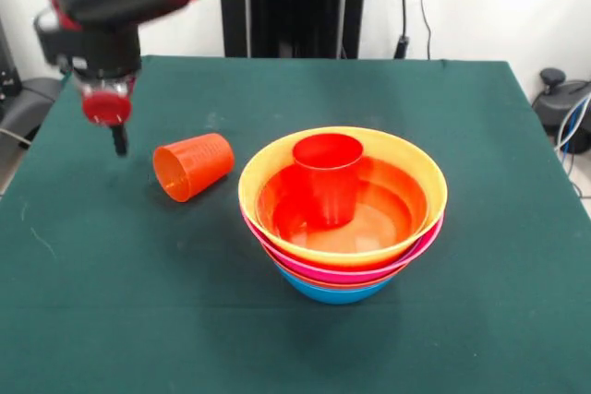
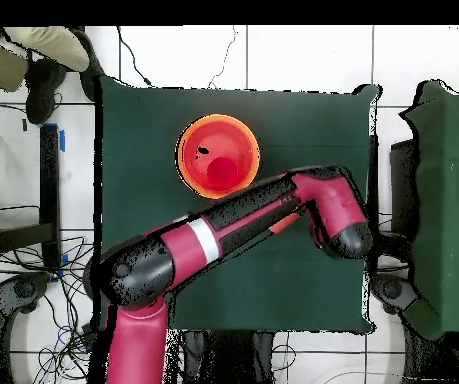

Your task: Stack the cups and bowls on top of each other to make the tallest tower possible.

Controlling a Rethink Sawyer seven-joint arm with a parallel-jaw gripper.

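The tower (image 1: 342, 219) stands right of the table's middle: nested large bowls with the yellow-orange rim uppermost, pink and red rims below it, and blue (image 1: 334, 291) lowest. The red cup (image 1: 327, 177) stands upright in its centre. The orange ribbed cup (image 1: 192, 165) lies on its side left of the tower, mouth toward the front left. My gripper (image 1: 117, 138) hangs above the table just left of the orange cup, apart from it. In the overhead view the arm (image 2: 263, 215) covers the gripper and most of the orange cup (image 2: 285, 222). The tower shows there too (image 2: 218, 157). The small bowls are out of view.
The green table (image 1: 480, 339) has its left edge close to the gripper. A second green table (image 2: 453, 200) stands to the right in the overhead view. A person's legs (image 2: 33, 55) show at the top left, off the table.
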